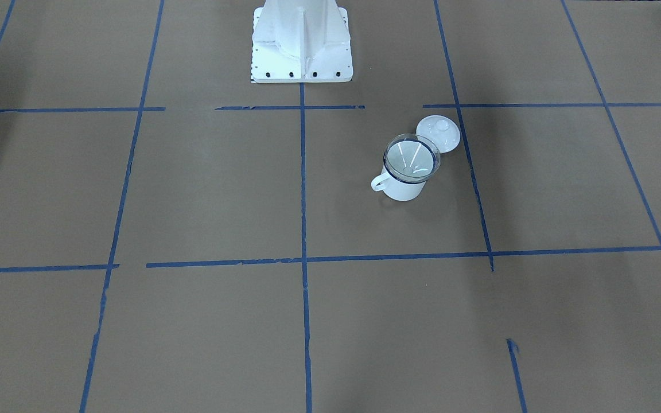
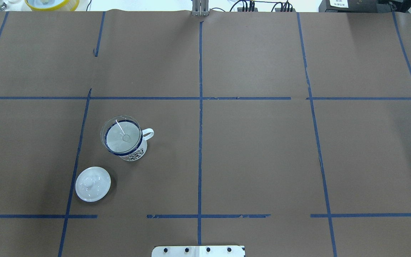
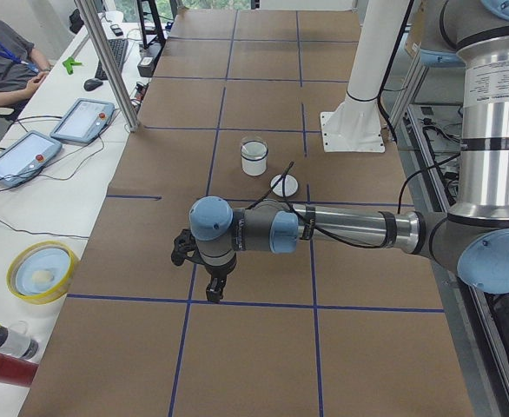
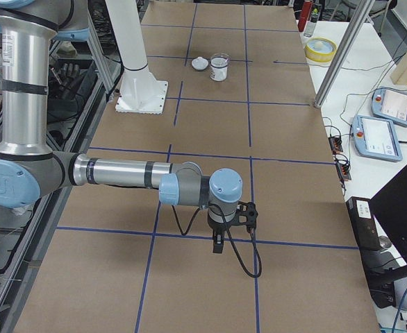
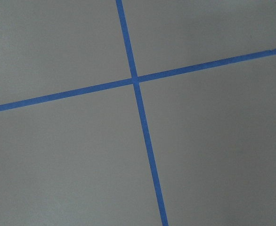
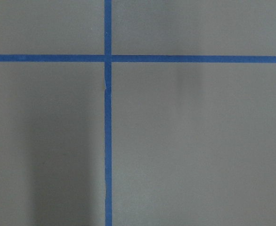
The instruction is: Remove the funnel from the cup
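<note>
The white cup (image 1: 405, 188) with a dark blue rim stands upright on the brown table, on my left side. It also shows in the overhead view (image 2: 136, 151). The clear funnel (image 1: 411, 158) sits in its mouth, and it shows in the overhead view too (image 2: 121, 137). My left gripper (image 3: 217, 285) hangs over the table far from the cup (image 3: 254, 159); it is open. My right gripper (image 4: 219, 243) hangs at the other end, far from the cup (image 4: 219, 69); it is open too. Both wrist views show only brown paper and blue tape.
A round white knobbed lid (image 2: 92, 184) lies flat beside the cup, toward my base (image 1: 302, 49). A yellow bowl (image 3: 42, 271), bottles (image 3: 3, 365) and tablets (image 3: 20, 156) sit on the side bench beyond the table's far edge. A person sits there.
</note>
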